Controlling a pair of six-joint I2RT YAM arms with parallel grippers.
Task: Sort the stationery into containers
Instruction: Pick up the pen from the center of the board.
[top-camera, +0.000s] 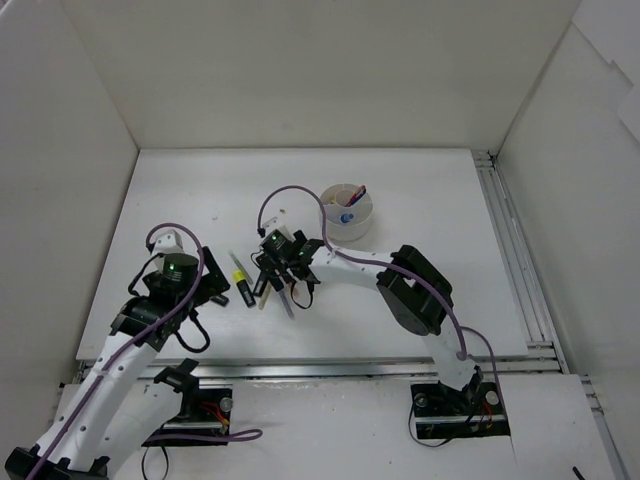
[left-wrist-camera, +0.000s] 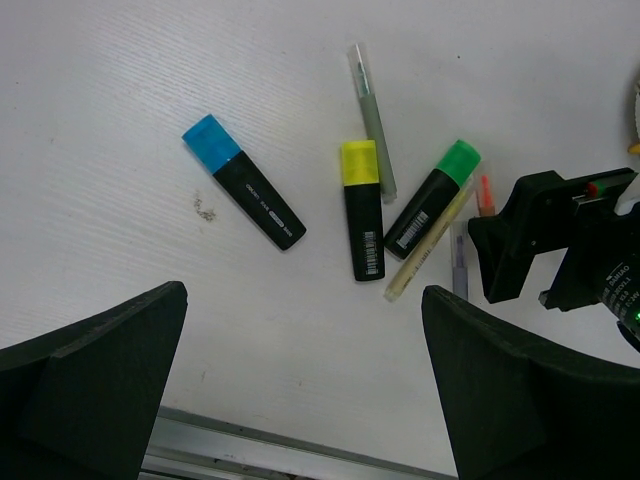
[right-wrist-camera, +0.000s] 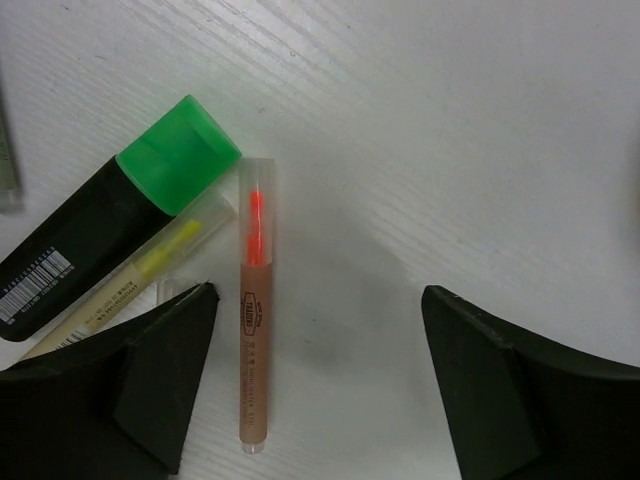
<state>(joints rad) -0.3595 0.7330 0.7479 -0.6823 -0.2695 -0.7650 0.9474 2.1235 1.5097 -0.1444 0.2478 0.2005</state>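
Left wrist, tool: my left gripper (left-wrist-camera: 303, 292) is wide open with nothing between the fingers. It hangs over bare table (left-wrist-camera: 120, 90), left of and nearer to me than the green highlighter (left-wrist-camera: 432, 198).
Left wrist, unsorted: yellow highlighter (left-wrist-camera: 362, 208) is just left of the green highlighter and blue highlighter (left-wrist-camera: 243, 182) is farther left. Grey pen (left-wrist-camera: 372, 120) lies up-left of it, and clear marker (left-wrist-camera: 430, 245) lies along its right flank. Orange pen (left-wrist-camera: 485, 195) and violet pen (left-wrist-camera: 458, 265) are just right of it.
Left wrist, writing: I see barcodes on the green and yellow highlighters and white print on the blue one. None of it is readable.
Right wrist, tool: my right gripper (right-wrist-camera: 318, 300) is open and holds nothing. The orange pen lies between its fingers, close to the finger on the green highlighter's side.
Right wrist, writing: the orange pen has a boxed logo and a line of fine print, and the clear marker has print along its barrel. All of it is too small to read.
Top, done: the tub (top-camera: 372, 222) stands well beyond and to the right of the green highlighter. At least two pieces are in it, one with a blue end, but I can't tell which compartments.
Top, progress: I judge the task to be at an early-to-middle stage. Seven pieces lie loose, and the orange pen looks next.
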